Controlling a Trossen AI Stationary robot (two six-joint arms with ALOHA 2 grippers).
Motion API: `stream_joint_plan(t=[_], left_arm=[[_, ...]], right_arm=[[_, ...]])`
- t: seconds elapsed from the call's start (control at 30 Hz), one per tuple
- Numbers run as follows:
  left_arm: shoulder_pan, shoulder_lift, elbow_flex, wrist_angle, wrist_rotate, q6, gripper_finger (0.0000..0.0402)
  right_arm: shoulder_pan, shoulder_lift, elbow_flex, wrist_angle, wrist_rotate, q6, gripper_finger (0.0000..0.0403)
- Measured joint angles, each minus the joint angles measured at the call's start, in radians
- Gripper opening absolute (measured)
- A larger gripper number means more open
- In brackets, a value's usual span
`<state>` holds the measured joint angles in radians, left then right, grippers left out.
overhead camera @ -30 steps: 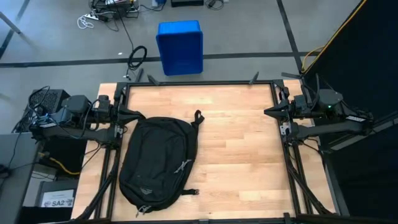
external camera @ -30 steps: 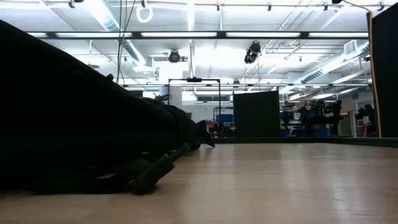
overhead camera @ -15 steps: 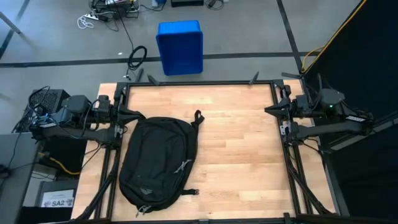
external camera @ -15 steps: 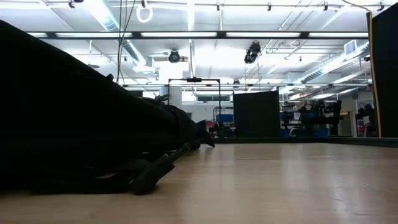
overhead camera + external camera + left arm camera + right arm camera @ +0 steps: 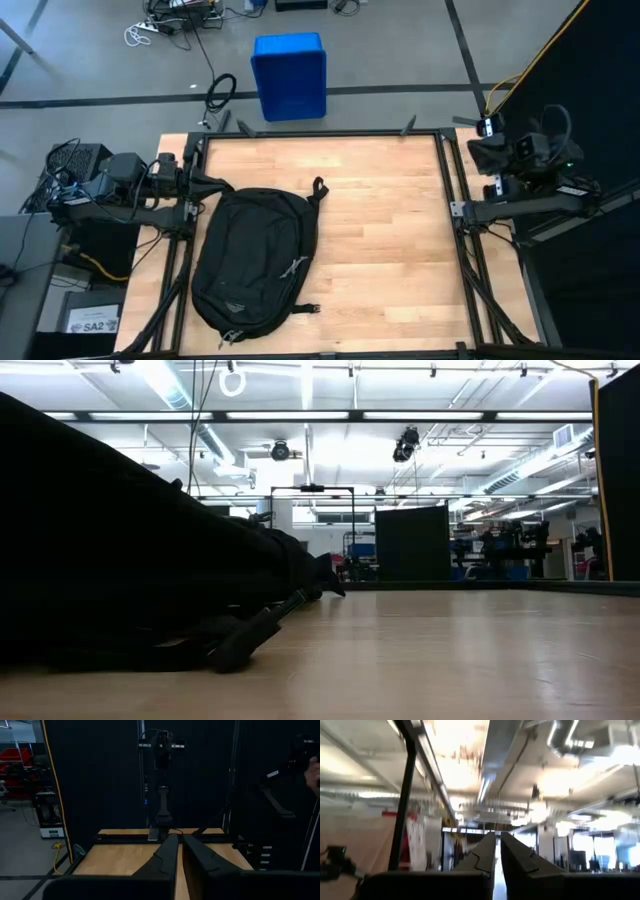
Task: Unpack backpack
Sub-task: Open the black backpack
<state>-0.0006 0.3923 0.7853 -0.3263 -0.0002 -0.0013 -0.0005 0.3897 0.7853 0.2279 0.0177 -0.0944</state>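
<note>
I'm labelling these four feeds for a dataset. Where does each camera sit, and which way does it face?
High: overhead, looking straight down at the table, backpack, blue bin; both arms show.
Low: at tabletop height, looking level across; the backpack fills its left side, no arm shows.
Left wrist: looks across the table past the shut left claw at the right arm.
Right wrist: tilted up at the ceiling past the shut right claw.
High and low views share the backpack.
</note>
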Motion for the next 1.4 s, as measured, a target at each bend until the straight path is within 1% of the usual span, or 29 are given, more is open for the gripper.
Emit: stream_joint_plan(t=[0.07,0.2,0.33,0.47,0.53,0.77,1.0,1.13,1.27,1.4], left_arm=[[0.000,0.000,0.000,0.000,0.000,0.000,0.0000],[0.000,0.000,0.000,0.000,0.000,0.000,0.0000],[0.000,0.000,0.000,0.000,0.000,0.000,0.0000],[0.000,0.000,0.000,0.000,0.000,0.000,0.0000],[0.000,0.000,0.000,0.000,0.000,0.000,0.0000],[0.000,0.000,0.000,0.000,0.000,0.000,0.0000],[0.000,0.000,0.000,0.000,0.000,0.000,0.0000],[0.000,0.000,0.000,0.000,0.000,0.000,0.0000],[0.000,0.000,0.000,0.001,0.000,0.000,0.0000],[0.000,0.000,0.000,0.000,0.000,0.000,0.0000]], right_arm=[[0.000,0.004,0.000,0.021,0.011,-0.032,0.0006],[-0.001,0.054,0.000,0.074,0.138,-0.087,0.0004],[-0.001,0.190,0.000,0.155,0.155,-0.134,0.0008],[-0.008,0.354,0.001,0.353,0.192,-0.201,0.0012],[-0.019,0.427,0.029,0.375,0.190,-0.208,0.0013],[-0.038,0.694,0.134,0.303,0.116,-0.139,0.0018],[-0.036,0.934,0.231,0.289,0.110,-0.144,0.0036],[-0.026,1.019,0.270,0.268,0.110,-0.145,0.0058],[-0.006,1.085,0.280,0.231,0.110,-0.139,0.0087],[0.013,1.151,0.281,0.166,0.110,-0.041,0.0122]])
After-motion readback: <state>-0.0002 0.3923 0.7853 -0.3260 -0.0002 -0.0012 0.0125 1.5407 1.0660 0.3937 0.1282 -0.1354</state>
